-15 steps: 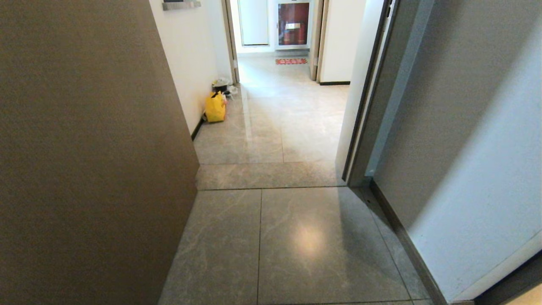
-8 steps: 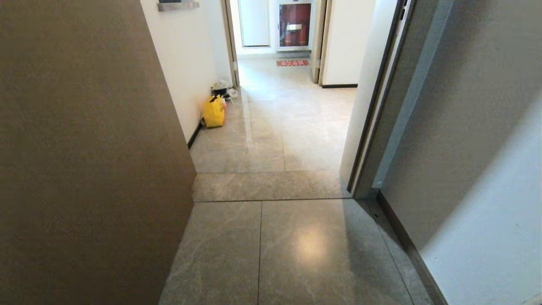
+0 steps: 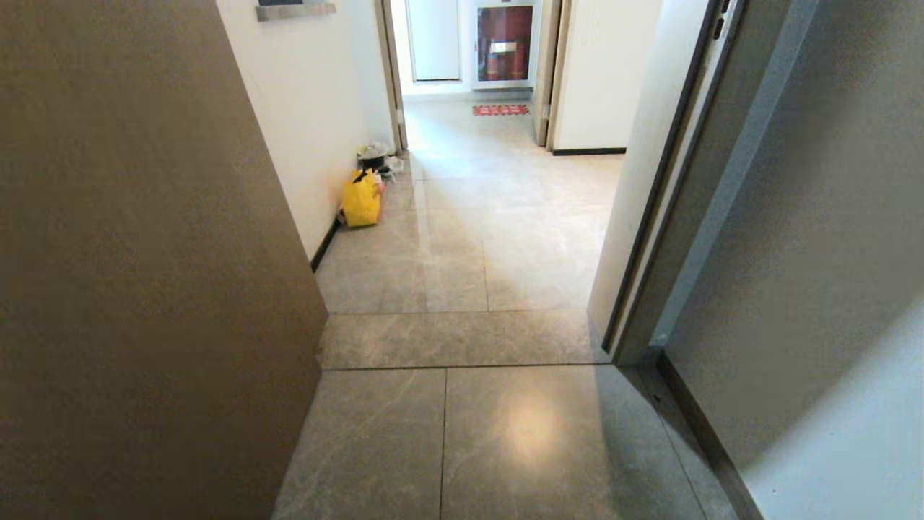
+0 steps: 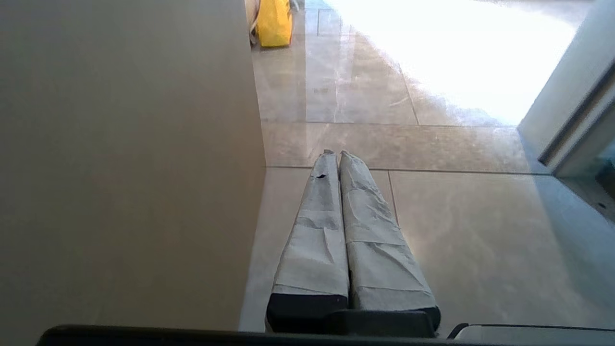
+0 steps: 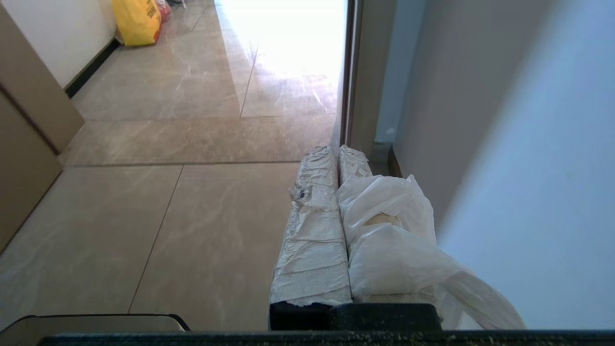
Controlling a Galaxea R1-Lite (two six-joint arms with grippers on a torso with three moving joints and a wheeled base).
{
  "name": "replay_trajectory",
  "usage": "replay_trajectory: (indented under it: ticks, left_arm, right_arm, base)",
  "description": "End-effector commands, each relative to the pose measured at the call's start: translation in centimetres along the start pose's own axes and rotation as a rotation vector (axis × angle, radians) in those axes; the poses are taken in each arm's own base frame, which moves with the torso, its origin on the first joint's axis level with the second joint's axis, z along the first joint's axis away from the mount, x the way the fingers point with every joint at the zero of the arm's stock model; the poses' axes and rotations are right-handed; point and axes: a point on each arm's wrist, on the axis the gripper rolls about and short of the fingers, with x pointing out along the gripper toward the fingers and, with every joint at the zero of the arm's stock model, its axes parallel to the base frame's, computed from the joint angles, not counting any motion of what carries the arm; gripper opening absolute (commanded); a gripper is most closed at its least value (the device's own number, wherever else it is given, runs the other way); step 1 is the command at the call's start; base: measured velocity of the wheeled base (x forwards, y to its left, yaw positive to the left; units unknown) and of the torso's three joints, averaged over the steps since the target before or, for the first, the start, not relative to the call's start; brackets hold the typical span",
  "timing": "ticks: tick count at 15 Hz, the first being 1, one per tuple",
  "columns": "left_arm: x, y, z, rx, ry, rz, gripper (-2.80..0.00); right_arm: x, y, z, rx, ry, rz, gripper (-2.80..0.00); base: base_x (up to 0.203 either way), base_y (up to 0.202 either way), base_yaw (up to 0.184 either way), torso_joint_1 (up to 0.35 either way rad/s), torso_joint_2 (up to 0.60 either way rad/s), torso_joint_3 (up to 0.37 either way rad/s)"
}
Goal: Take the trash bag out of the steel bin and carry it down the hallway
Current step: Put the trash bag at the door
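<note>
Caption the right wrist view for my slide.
Right pincer shut on a white trash bag, facing the doorway to the glossy tiled hallway.

Both grippers closed, arms forward and tilted down

The left gripper (image 4: pixel 335 153), its two long fingers (image 4: pixel 317 230) wrapped in crinkled pale grey tape, is pressed fully together with nothing between the tips, pointing forward and down, well above the floor. The right gripper (image 5: pixel 332 150), taped the same way, is also clamped tight, with a thin white plastic trash bag (image 5: pixel 391 240) draped over one finger and caught between them
</note>
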Motion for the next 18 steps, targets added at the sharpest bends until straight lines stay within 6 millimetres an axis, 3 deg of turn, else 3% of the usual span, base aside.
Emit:
replay_trajectory:
  ticks: [1,18]
  left_arm:
    - [0.0,0.0,0.0,-0.001,0.0,0.0,-2.8]
    - [0.0,0.0,0.0,-0.001,0.0,0.0,-2.8]
  right_arm:
    - [0.01,0.0,-0.04,0.0,0.001,0.0,-2.8]
    - [0.01,0.0,-0.04,0.0,0.001,0.0,-2.8]
  base:
    - [0.188,0.0,-0.002,-0.002,-0.01,0.002]
    - [0.191,0.0,0.001,0.003,0.0,0.003]
